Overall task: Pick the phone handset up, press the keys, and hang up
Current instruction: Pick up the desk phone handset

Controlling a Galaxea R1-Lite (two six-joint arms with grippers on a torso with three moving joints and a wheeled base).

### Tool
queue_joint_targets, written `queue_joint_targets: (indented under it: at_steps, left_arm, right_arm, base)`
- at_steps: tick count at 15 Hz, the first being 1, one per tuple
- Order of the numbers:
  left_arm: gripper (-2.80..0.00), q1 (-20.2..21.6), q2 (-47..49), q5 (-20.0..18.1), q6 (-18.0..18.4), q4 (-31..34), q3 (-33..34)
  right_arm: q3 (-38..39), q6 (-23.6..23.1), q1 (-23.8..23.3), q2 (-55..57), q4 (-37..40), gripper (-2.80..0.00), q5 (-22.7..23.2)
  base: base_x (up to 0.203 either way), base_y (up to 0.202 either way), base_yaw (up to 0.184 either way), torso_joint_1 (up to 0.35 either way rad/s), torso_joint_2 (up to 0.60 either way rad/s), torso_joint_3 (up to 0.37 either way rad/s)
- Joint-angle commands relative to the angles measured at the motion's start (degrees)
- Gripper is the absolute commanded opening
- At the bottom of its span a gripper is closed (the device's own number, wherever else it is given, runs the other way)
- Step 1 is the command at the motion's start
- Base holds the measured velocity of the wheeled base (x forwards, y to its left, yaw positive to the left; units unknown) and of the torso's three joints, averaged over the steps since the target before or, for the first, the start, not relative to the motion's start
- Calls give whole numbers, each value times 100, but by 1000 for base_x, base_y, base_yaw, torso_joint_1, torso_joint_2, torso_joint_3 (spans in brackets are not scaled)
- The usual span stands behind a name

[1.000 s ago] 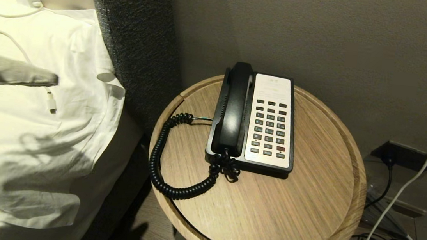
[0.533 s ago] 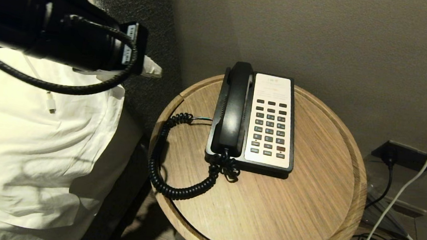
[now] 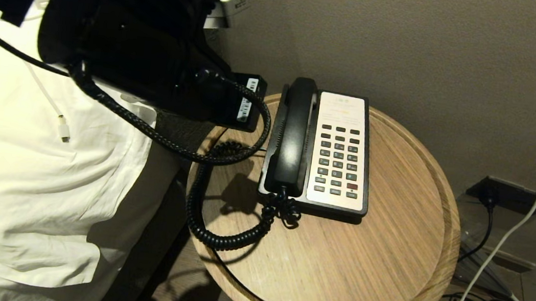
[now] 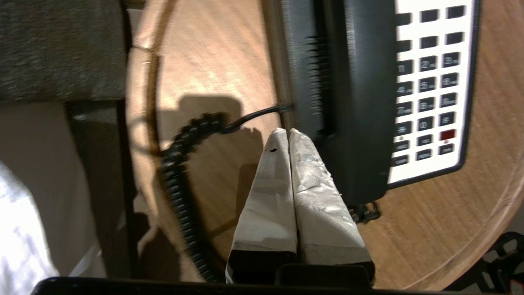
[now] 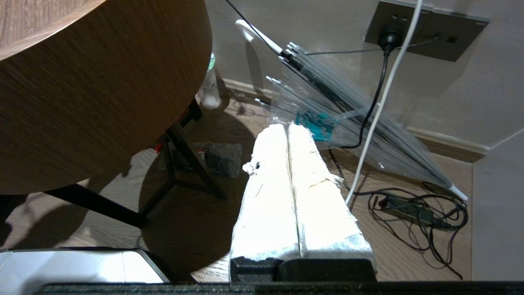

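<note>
Black handset (image 3: 294,136) rests on its cradle, keys (image 3: 339,160) untouched; everything remains. Left gripper (image 4: 289,133) hovers beside it, closed and empty; right gripper (image 5: 287,128) closed, parked.

The long black plastic phone handset (image 3: 294,136) lies cradled lengthwise, its coiled cord trailing from the near end. Beside it, small dark grey rectangular keys (image 3: 338,160), one red, dot a white faceplate.

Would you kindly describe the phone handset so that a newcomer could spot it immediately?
Find the round wooden table beside the bed. On it sits a black-and-white phone base; the phone handset lies in the cradle along its left side. Unlike the white keypad beside it, it is a long all-black bar trailing a coiled cord.
</note>
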Motion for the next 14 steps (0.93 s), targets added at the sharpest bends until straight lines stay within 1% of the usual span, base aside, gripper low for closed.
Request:
queue_joint_targets:
  at_steps: [1,2,4,6,8,10,11,12,14]
  left_arm:
    - [-280,-134,88,26,-34,-181,-18]
    - [-280,-185,93,34,-68,-371,-18]
    - [-280,-205,164,136,-85,-466,-20]
    - [-280,-258,251,368,-83,-624,-20]
    - [-280,-353,321,641,-48,-631,-20]
    - [-280,-474,315,696,-27,-588,-17]
    - [-268,-522,316,699,-27,-561,-11]
    - [0,-522,324,714,-27,-561,-11]
    - [0,-548,340,714,-27,-578,-11]
  right_arm:
    - [1,-11,0,-2,-2,-280,-4]
    - [1,-3,0,-2,-2,-280,-4]
    - [1,-3,0,-2,-2,-280,5]
    - [1,-3,0,-2,-2,-280,5]
    - [1,-11,0,-2,-2,-280,5]
    - [1,-3,0,-2,-2,-280,5]
    - [1,-3,0,-2,-2,-280,5]
    - [1,-3,0,-2,-2,-280,5]
    - [1,-3,0,-2,-2,-280,-3]
  base:
    - [0,0,0,0,0,0]
    - [0,0,0,0,0,0]
    - [0,0,0,0,0,0]
    - [0,0,0,0,0,0]
    - [0,0,0,0,0,0]
    - [0,0,0,0,0,0]
    - [0,0,0,0,0,0]
    - [0,0,0,0,0,0]
    - [0,0,0,0,0,0]
